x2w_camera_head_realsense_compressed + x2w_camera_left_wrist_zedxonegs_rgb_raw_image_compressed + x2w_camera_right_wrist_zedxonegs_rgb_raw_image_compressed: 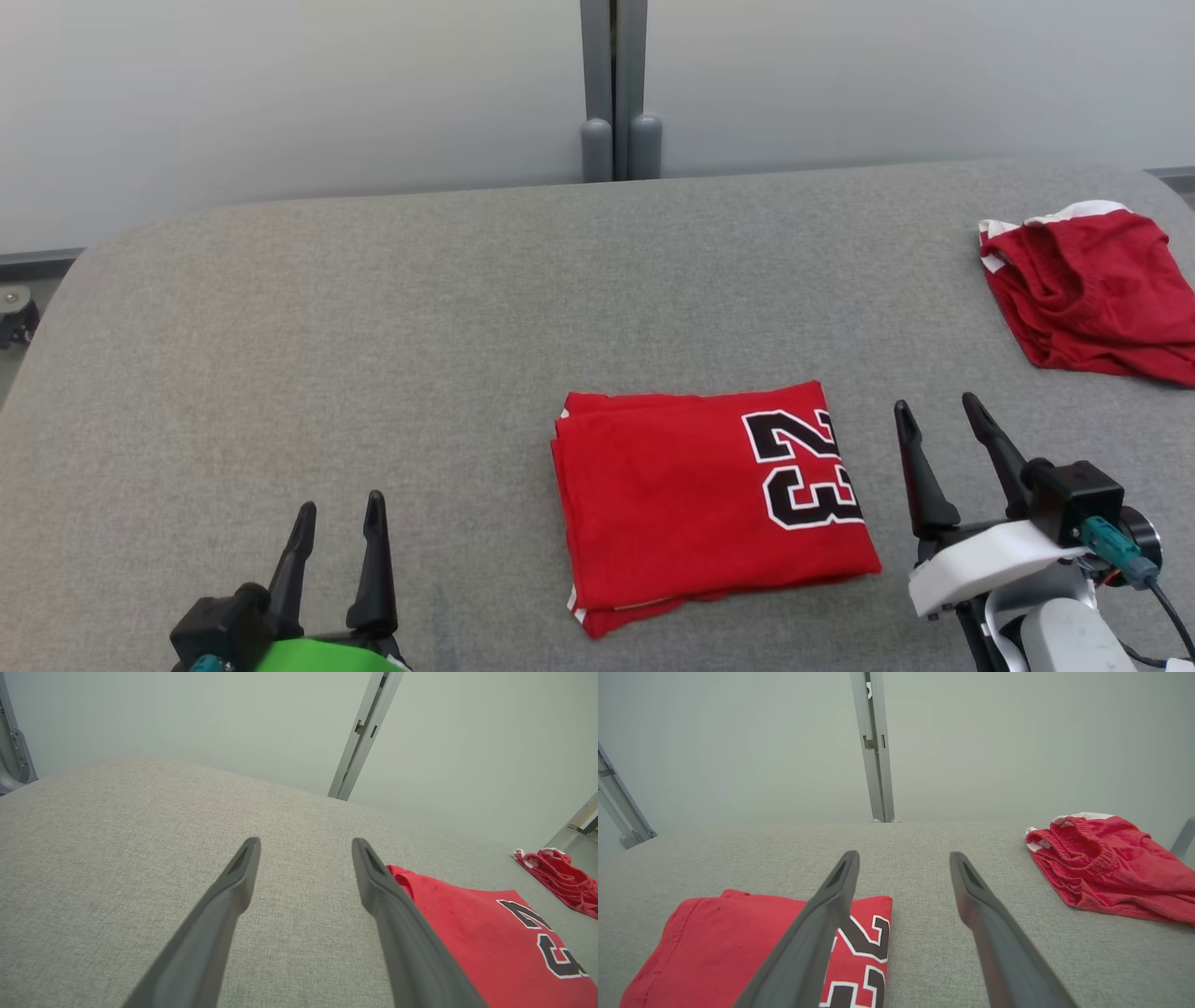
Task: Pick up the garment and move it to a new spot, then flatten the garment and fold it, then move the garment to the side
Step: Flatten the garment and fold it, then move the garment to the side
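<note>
Item 1, left gripper [340,502], at 7 o'clock in my head view: fingers spread wide, nothing between them. It hangs over bare cloth well apart from the work, and I judge it is parked there so it cannot disturb the fold

Item 2, right gripper [935,403], at 5 o'clock: jaws equally wide and empty, fingers pointing to 12. It sits just beside the garment's right edge without touching it, which I read as a position from which to take that edge for the move to the side

Item 3, folded red garment [709,499], between the two grippers and nearer the right one: a neat layered rectangle lying flat, with the black "23" along its 3 o'clock edge. Folding looks done, and I judge only the shift aside is left

Item 4, grey padded table [373,327]: carries everything listed

Item 5, second red garment [1092,289], at 2 o'clock: crumpled, white trim showing, well apart from the folded one. It likely marks the side area, though I cannot be sure

Item 6, grey post [613,93], at 12 o'clock, beyond the table's far edge
</note>
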Controlling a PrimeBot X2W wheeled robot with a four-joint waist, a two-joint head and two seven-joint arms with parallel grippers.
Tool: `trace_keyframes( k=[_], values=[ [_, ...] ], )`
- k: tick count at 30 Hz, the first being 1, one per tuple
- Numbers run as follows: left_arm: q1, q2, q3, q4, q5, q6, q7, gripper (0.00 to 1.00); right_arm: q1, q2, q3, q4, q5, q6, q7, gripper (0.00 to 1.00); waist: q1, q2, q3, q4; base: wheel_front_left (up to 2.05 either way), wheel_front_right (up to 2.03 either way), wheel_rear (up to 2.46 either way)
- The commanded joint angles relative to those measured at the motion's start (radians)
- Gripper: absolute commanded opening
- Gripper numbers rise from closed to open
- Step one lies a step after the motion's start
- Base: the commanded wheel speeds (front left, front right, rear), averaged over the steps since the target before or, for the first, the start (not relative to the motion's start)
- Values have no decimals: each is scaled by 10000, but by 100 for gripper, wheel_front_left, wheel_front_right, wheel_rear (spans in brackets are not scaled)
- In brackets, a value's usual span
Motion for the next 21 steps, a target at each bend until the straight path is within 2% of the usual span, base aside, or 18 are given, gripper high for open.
trace_keyframes(
  k=[1,6,21],
  values=[
    [177,-1,32,-28,111,-29,-29,100,179,-30,-78,-58,106,-9,-42,100,0,0,-24,9,0,0,0],
    [232,-17,13,13,137,-30,-29,100,398,-31,-91,29,405,-9,-43,100,0,0,-43,20,0,0,0],
    [22,-30,66,-69,196,-30,-29,100,-25,-33,-253,190,-128,-9,-43,100,0,0,25,54,0,0,0]
  ],
)
